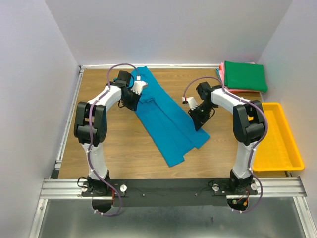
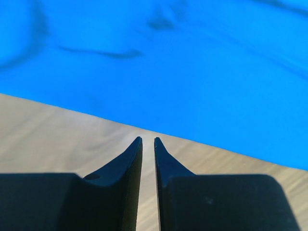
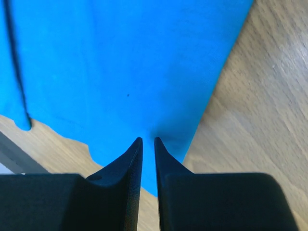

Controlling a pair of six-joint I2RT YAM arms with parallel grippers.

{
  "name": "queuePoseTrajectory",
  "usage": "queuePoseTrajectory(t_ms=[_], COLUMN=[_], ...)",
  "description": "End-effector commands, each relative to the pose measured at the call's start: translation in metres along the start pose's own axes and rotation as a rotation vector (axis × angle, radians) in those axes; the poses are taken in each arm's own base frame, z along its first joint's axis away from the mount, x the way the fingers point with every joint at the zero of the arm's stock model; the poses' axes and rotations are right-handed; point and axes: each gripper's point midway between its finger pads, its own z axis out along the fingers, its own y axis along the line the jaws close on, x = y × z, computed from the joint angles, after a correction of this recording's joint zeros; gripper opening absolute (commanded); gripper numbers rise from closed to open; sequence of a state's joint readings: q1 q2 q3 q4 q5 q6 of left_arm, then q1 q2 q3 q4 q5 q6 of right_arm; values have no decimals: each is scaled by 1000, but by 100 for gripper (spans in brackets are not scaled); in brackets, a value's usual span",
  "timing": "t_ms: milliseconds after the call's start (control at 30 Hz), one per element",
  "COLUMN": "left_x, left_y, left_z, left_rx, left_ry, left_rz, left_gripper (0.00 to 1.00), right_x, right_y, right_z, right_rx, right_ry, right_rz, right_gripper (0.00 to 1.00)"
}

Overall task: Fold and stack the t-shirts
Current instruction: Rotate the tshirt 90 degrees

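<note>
A teal-blue t-shirt (image 1: 163, 119) lies folded into a long strip, running diagonally across the middle of the wooden table. My left gripper (image 1: 132, 104) sits at the strip's far left edge. In the left wrist view the gripper (image 2: 148, 139) is shut and empty over bare wood, with the shirt (image 2: 168, 62) just ahead. My right gripper (image 1: 198, 124) is at the strip's right edge. In the right wrist view it (image 3: 148, 139) is shut just above the shirt's (image 3: 120, 72) corner, and I see no cloth between the jaws. A folded dark green shirt (image 1: 245, 75) lies on pink shirts (image 1: 222, 74) at the back right.
A yellow plastic tray (image 1: 297, 158) stands along the table's right edge, in front of the shirt stack. Grey walls close in the table at the back and both sides. A metal rail (image 1: 67, 129) runs along the left edge.
</note>
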State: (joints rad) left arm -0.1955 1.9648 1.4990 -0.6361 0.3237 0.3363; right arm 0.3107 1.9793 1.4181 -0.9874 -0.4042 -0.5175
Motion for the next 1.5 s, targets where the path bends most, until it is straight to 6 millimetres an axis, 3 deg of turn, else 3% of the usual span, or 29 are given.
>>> queuePoseTrajectory(t_ms=[0,133,300,333,400,433,500,600,667,733,767,800,833,867,900,933,1000,1033,1067,1133,1233,1467], left_x=[1,4,-5,-20,-15,-33,-33,-61,-85,-87,-100,-100,-98,-78,-87,-81,-59,-50,-25,-14,34,72], left_y=[-26,-33,-31,-26,-21,-15,-10,-1,-2,-9,-18,-21,-24,-31,-33,-36,-46,-50,-61,-72,-93,-109], left_z=[17,35,63,64,81,80,93,92,77,63,39,29,20,20,-3,-11,-24,-26,-21,-30,-24,-25], left_rx=[74,98,116,109,116,101,111,102,110,137,146,145,146,155,125,119,124,131,164,183,250,257], left_ry=[-6,20,49,26,67,36,60,11,-45,-63,-113,-125,-132,-97,-147,-150,-143,-139,-100,-117,-55,7], left_rz=[-2,-8,-7,5,3,21,24,62,90,112,138,144,153,143,165,168,168,168,147,148,101,67], left_gripper=[23,22,22,22,22,22,22,24,28,30,36,36,36,36,36,36,36,36,36,36,32,25], right_x=[-2,18,40,39,40,35,25,-10,-36,-46,-56,-58,-61,-63,-67,-68,-72,-75,-77,-78,-75,-62], right_y=[-4,19,66,78,100,113,135,158,161,158,158,153,149,145,139,130,119,113,110,100,92,97], right_z=[8,24,51,54,61,61,58,32,10,-1,-12,-15,-18,-18,-19,-17,-8,-5,-2,9,23,53], right_rx=[10,-76,-183,-228,-284,-333,-398,-495,-481,-441,-415,-370,-342,-313,-280,-233,-203,-171,-163,-136,-117,-183], right_ry=[-13,17,72,67,89,74,57,-58,-134,-162,-195,-200,-207,-211,-216,-205,-190,-188,-187,-181,-163,-119], right_rz=[24,55,66,69,64,61,39,3,-43,-66,-93,-104,-115,-135,-144,-145,-135,-129,-104,-85,-54,36], right_gripper=[22,22,22,22,23,23,25,31,32,33,33,33,33,33,33,32,32,31,31,29,28,26])
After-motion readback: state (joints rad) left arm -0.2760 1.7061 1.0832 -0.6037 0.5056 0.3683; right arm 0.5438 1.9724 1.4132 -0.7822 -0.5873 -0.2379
